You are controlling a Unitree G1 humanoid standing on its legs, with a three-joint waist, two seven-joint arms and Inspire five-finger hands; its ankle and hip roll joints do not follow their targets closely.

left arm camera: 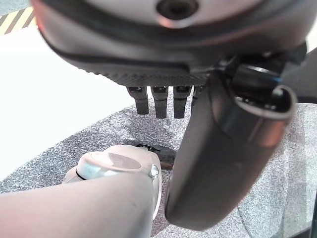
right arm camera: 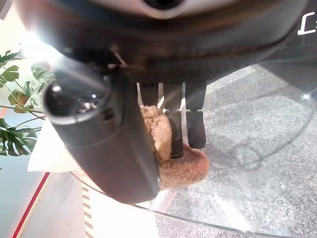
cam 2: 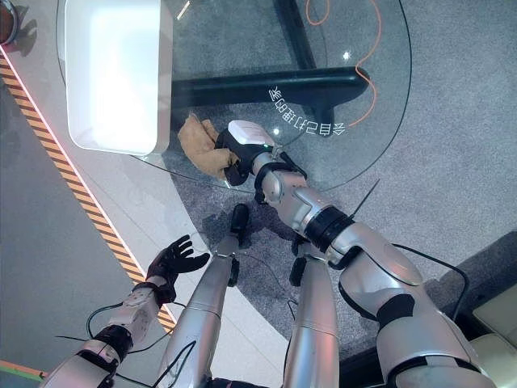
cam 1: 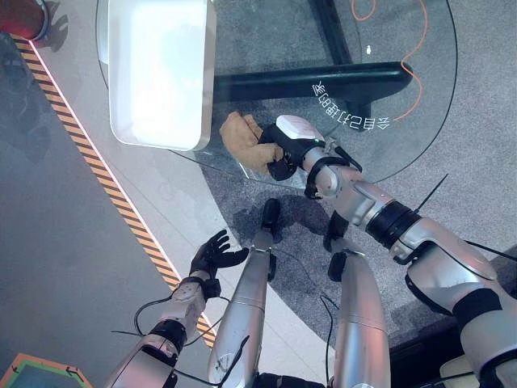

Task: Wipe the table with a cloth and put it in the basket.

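Note:
A tan cloth [cam 1: 241, 136] lies bunched on the round glass table [cam 1: 388, 73], close to its near edge. My right hand [cam 1: 291, 147] grips the cloth from the right. In the right wrist view the cloth [right arm camera: 184, 169] is gathered between the thumb [right arm camera: 106, 144] and the curled fingers [right arm camera: 173, 134]. A white basket [cam 1: 153, 139] stands on the table just left of the cloth. My left hand [cam 1: 212, 255] hangs low beside the table, off the glass, with fingers spread and nothing in it.
Under the glass runs the table's black base bar [cam 1: 315, 79]. An orange cable [cam 1: 416, 56] trails over the grey carpet beyond it. A yellow-and-black striped strip [cam 1: 97, 174] crosses the floor on the left, and a red object [cam 1: 24, 18] stands at the far left corner.

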